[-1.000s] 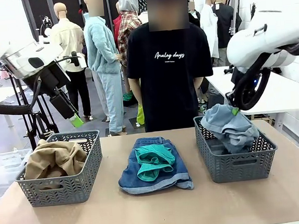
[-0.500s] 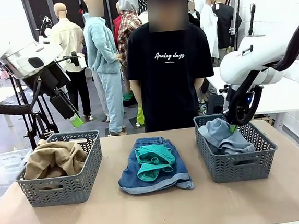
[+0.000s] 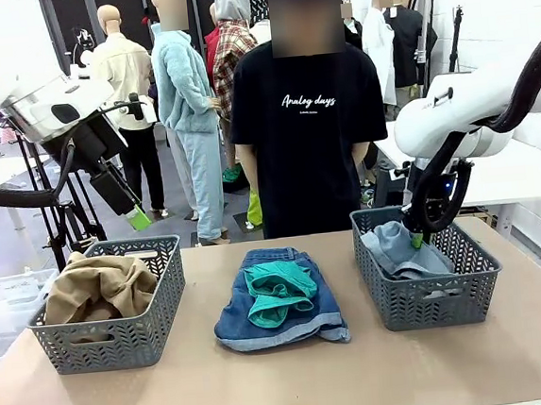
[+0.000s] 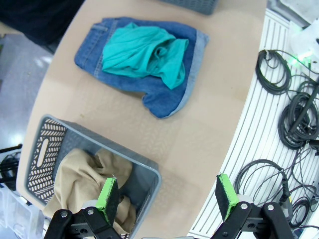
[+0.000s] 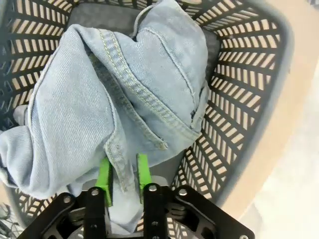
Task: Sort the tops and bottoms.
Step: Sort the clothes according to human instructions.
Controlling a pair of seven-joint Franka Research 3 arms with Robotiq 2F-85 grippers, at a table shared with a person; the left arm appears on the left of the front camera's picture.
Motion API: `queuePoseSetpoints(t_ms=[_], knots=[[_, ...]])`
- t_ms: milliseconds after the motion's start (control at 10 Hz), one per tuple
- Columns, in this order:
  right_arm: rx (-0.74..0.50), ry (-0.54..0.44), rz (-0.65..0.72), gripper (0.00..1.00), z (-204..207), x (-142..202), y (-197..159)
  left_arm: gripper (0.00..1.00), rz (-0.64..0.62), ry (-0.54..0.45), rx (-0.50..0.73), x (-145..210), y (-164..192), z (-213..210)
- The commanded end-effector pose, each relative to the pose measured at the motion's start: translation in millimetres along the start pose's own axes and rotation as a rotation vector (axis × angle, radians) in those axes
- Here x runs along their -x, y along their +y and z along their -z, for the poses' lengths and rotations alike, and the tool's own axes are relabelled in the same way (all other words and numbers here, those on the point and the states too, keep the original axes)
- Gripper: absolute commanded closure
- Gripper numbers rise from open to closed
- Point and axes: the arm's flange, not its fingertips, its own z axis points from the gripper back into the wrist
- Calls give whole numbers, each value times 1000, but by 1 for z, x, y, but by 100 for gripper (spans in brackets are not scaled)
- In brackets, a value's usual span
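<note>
While the right pincer (image 5: pixel 123 165) pinches pale denim (image 5: pixel 129 84) in its basket (image 5: pixel 241 94),
left pincer (image 4: pixel 166 195) hangs wide open over the tan top (image 4: pixel 79 177); teal top (image 4: pixel 144 52) sits on shorts (image 4: pixel 172 97).

Table (image 3: pixel 287 391) ran L to R across the front, w/ a person (image 3: pixel 313 142) standing behind its far edge, approx. centre; left basket (image 3: pixel 121 341) sat on the table's L side, right basket (image 3: pixel 436 304) on its R side, well apart; shorts (image 3: pixel 262 324) lay on the table between the two baskets, touching neither; small top (image 3: pixel 278 292) lay on the shorts; long top (image 3: pixel 98 286) lay in the left basket, heaped above its rim; denim piece (image 3: pixel 393 249) lay in the right basket, a fold of it between the jaws of the right gripper (image 3: pixel 416 239), which reached down into that basket from the R; left gripper (image 3: pixel 137 217) hung above & behind the left basket, apart from it.
</note>
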Motion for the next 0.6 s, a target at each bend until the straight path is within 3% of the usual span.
queuePoseSetpoints(t_ms=[0, 100, 200, 500], knots=[[-3, -28, 14, 26, -17, 11, -1, 0, 2, 13, -1, 0, 0, -2], [4, -43, 15, 7, -24, 15, 1, 0, 2, 13, -1, 0, 0, -2], [10, -52, 21, 0, -28, 19, 2, 0, 2, 13, -1, 0, 0, -2], [-6, -25, 96, 0, -36, 14, 4, 0, 2, 13, -1, 0, 0, -2]])
